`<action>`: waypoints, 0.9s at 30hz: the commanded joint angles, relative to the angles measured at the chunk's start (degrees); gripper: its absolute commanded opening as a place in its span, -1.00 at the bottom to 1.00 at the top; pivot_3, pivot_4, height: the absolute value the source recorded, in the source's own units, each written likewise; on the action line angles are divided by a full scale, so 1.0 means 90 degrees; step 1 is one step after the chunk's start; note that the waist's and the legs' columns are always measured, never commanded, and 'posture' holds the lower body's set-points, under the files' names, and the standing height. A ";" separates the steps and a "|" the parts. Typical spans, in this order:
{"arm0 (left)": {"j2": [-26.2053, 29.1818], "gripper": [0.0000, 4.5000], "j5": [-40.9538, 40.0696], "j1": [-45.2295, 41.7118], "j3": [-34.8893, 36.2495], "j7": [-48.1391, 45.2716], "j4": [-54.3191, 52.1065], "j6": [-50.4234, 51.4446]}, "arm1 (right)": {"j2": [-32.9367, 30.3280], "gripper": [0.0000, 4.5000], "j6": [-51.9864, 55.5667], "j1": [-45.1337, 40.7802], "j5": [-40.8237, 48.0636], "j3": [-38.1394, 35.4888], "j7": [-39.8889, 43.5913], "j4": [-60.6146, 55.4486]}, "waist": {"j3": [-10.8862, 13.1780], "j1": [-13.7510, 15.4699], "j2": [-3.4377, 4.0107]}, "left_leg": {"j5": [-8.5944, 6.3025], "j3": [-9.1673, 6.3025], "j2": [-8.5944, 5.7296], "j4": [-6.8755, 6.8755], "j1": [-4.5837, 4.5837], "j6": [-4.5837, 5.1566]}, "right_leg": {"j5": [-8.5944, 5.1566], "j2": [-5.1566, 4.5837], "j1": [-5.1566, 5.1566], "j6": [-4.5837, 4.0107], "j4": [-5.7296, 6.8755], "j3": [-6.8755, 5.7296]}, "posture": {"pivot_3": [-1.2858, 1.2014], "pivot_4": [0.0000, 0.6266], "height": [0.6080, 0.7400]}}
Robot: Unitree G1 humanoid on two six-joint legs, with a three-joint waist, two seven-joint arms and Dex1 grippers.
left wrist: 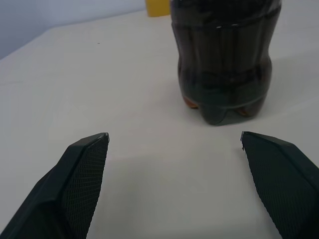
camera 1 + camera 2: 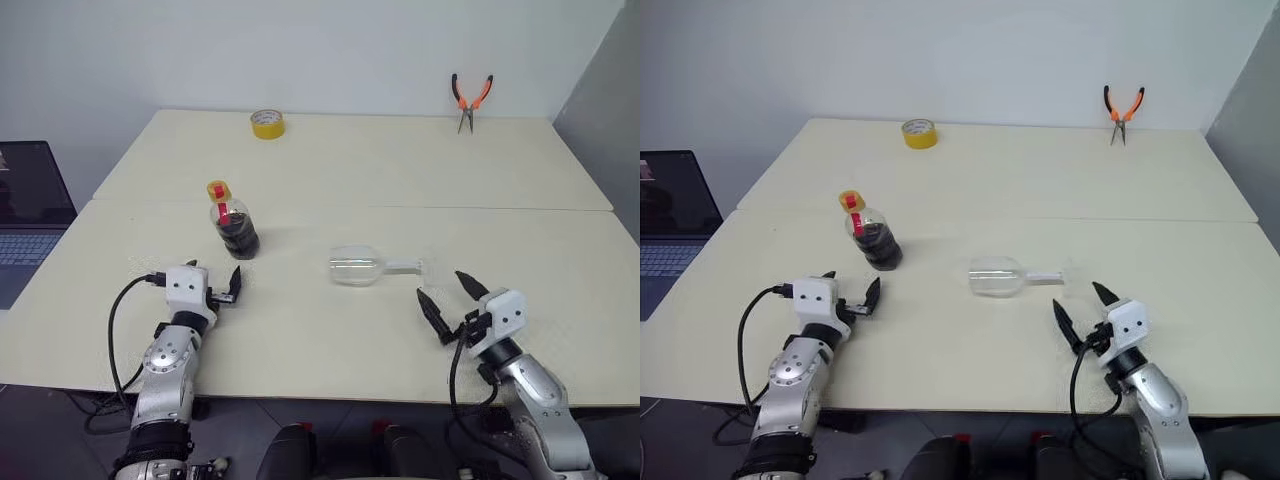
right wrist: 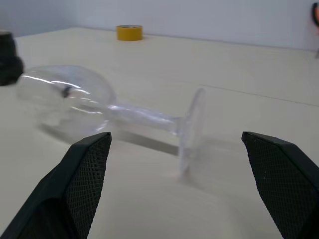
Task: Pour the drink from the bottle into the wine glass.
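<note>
Nothing poured: capped squat clear plastic bottle (image 2: 233, 222) of dark cola stands, clear stemmed wine glass (image 2: 362, 267) lies toppled, both claws wide, empty

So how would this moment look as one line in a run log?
wine glass: lying on side | bottle: upright, capped | left gripper: open, near bottle | right gripper: open, near glass foot

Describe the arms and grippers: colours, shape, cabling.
Both arms are silver-grey metal with rounded joint housings and a white boxy block at each wrist. Each ends in two black, pointed, wedge-shaped fingers; the wrist views show a fine mesh texture on their inner faces. A loose black cable loops beside each forearm. Left gripper, right gripper. No markings are legible.
</note>
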 commanded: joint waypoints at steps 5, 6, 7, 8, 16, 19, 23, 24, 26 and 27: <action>0.0034 0.99 -0.0014 -0.0133 -0.0163 -0.0223 -0.0162 0.0177 | -0.0679 1.00 0.1124 0.0205 0.0877 0.0210 0.0651 -0.1588 | 0.0001 -0.0002 -0.0003 | 0.0000 -0.0004 0.0000 0.0000 0.0000 0.0000 | -0.0002 0.0001 0.0001 0.0004 -0.0001 -0.0003 | 0.03 -0.52 1.00; 0.0019 0.99 -0.0021 -0.0165 -0.0185 -0.0244 -0.0196 0.0172 | -0.0763 1.00 0.1229 0.0185 0.0897 0.0277 0.0705 -0.1694 | 0.0001 -0.0001 -0.0004 | 0.0000 -0.0004 0.0000 0.0000 0.0000 0.0000 | -0.0003 0.0001 0.0001 0.0004 -0.0001 -0.0003 | 0.03 -0.52 1.00; 0.0002 0.99 -0.0065 -0.0204 -0.0190 -0.0282 -0.0217 0.0197 | -0.0840 1.00 0.1328 0.0162 0.0911 0.0337 0.0768 -0.1784 | 0.0002 0.0002 -0.0004 | 0.0000 -0.0004 0.0000 0.0001 -0.0001 0.0000 | -0.0003 0.0001 0.0001 0.0005 -0.0001 -0.0004 | 0.03 -0.52 1.00; -0.0017 0.99 -0.0117 -0.0254 -0.0182 -0.0308 -0.0229 0.0234 | -0.0948 1.00 0.1431 0.0142 0.0911 0.0410 0.0857 -0.1872 | 0.0003 0.0006 -0.0007 | 0.0000 -0.0005 0.0000 0.0001 -0.0002 0.0000 | -0.0005 0.0000 0.0001 0.0008 -0.0001 -0.0004 | 0.03 -0.52 1.00; -0.0072 0.99 -0.0314 -0.0730 -0.0162 -0.0450 -0.0068 0.0400 | -0.1549 1.00 0.1823 -0.0161 0.1110 0.0387 0.1347 -0.2205 | 0.0023 -0.0003 -0.0041 | 0.0000 -0.0023 0.0003 0.0017 -0.0018 0.0000 | -0.0005 0.0006 -0.0003 0.0008 -0.0001 -0.0024 | 0.03 -0.52 1.00; -0.0086 0.99 -0.0333 -0.0876 -0.0099 -0.0351 -0.0089 0.0389 | -0.1558 1.00 0.1867 -0.0288 0.1162 0.0323 0.1335 -0.2204 | 0.0024 -0.0002 -0.0043 | 0.0000 -0.0023 0.0003 0.0017 -0.0019 -0.0001 | -0.0003 0.0006 -0.0003 0.0006 0.0000 -0.0024 | 0.03 -0.52 1.00; -0.0104 0.99 -0.0324 -0.0973 0.0013 -0.0113 -0.0128 0.0389 | -0.1515 1.00 0.1862 -0.0348 0.1142 0.0336 0.1305 -0.2168 | 0.0024 -0.0002 -0.0044 | 0.0000 -0.0023 0.0003 0.0020 -0.0023 -0.0001 | -0.0002 0.0005 -0.0003 0.0004 -0.0001 -0.0023 | 0.03 -0.52 1.00; -0.0120 0.99 -0.0356 -0.0993 0.0050 -0.0070 -0.0117 0.0402 | -0.1493 1.00 0.1857 -0.0359 0.1144 0.0331 0.1287 -0.2153 | 0.0024 -0.0001 -0.0044 | 0.0000 -0.0022 0.0003 0.0022 -0.0023 -0.0001 | -0.0001 0.0005 -0.0003 0.0002 -0.0001 -0.0022 | 0.03 -0.52 1.00; -0.0120 0.99 -0.0345 -0.1028 0.0101 0.0049 -0.0054 0.0478 | -0.1419 1.00 0.1851 -0.0421 0.1161 0.0295 0.1212 -0.2109 | 0.0025 -0.0001 -0.0044 | 0.0000 -0.0022 0.0003 0.0023 -0.0023 -0.0001 | -0.0001 0.0005 -0.0003 0.0002 -0.0002 -0.0022 | 0.03 -0.52 1.00; -0.0115 0.99 -0.0333 -0.1051 0.0117 0.0099 0.0000 0.0522 | -0.1394 1.00 0.1858 -0.0460 0.1167 0.0283 0.1190 -0.2092 | 0.0025 -0.0001 -0.0044 | 0.0000 -0.0022 0.0003 0.0023 -0.0023 -0.0001 | -0.0001 0.0005 -0.0003 0.0002 -0.0001 -0.0023 | 0.03 -0.52 1.00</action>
